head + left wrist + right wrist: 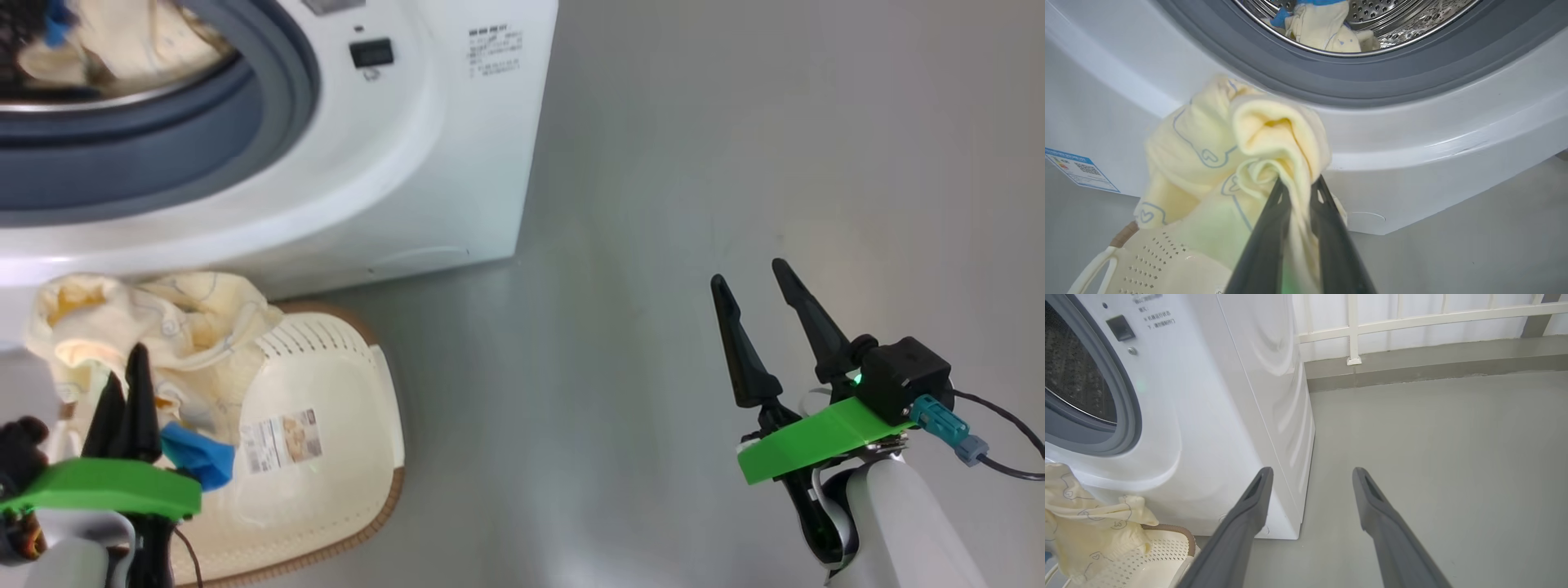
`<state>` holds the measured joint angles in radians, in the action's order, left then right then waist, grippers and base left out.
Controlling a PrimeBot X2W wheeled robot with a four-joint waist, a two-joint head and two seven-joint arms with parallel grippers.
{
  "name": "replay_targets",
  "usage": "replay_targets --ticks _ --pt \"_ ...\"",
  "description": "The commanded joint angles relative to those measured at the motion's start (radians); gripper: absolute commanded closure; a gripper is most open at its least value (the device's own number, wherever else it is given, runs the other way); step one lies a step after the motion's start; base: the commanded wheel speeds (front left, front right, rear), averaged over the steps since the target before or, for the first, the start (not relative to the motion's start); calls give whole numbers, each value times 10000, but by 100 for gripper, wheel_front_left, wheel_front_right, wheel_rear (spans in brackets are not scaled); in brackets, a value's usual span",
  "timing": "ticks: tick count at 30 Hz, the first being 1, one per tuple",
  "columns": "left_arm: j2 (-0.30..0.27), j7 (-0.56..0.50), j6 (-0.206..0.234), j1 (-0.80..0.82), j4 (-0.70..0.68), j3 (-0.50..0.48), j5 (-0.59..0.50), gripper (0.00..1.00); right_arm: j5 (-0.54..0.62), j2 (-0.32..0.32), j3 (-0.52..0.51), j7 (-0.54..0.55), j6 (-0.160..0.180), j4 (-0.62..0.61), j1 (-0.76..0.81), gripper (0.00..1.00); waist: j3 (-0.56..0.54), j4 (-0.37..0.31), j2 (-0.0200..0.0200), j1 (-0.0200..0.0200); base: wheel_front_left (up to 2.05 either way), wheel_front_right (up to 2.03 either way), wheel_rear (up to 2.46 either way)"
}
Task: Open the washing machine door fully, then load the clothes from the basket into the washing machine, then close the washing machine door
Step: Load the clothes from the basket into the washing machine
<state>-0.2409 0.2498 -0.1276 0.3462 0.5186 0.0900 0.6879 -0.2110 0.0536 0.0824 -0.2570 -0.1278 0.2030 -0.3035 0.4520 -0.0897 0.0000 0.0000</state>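
Now, one garment (1229, 139) in my grip.
My left gripper (1300, 183) pinches this cream-yellow garment over the basket (359, 457), before the washing machine (424, 163); my right gripper (749, 273) hangs spread wide.

No wording can be read for certain. The washing machine (457, 163) carries a small block of printed lines (494, 51) at the far right of its white front, and a blue-edged label (1079, 169) with a code-like square low on its left front. The basket (359, 506) bears a rectangular sticker (282, 441) with a small picture, its print too fine to make out.
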Motion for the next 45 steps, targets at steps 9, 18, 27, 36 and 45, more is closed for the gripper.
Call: replay_targets --ticks 9,18,27,36,45 --pt "311 119 -30 -1169 -1923 -1298 -1504 100 77 -34 226 -48 -29 11 447 0 -1353 155 0 0 0 0 0" --pt "778 120 -30 -2258 -3376 -2003 -2980 100 241 -34 163 -48 -29 79 870 0 -2431 153 0 0 0 0 0" --pt "1206 120 -30 -3310 -4436 -2524 -4080 100 391 -34 79 -48 -29 106 1304 0 -3245 244 0 0 0 0 0" --pt "1559 120 -30 -4322 -4955 -2931 -4888 100 506 -34 -23 -48 -29 -7 1658 0 -3892 274 0 0 0 0 0" --pt "1772 120 -30 -4916 -5127 -3010 -5180 100 502 -34 -63 -48 -29 18 1935 0 -4323 339 0 0 0 0 0"
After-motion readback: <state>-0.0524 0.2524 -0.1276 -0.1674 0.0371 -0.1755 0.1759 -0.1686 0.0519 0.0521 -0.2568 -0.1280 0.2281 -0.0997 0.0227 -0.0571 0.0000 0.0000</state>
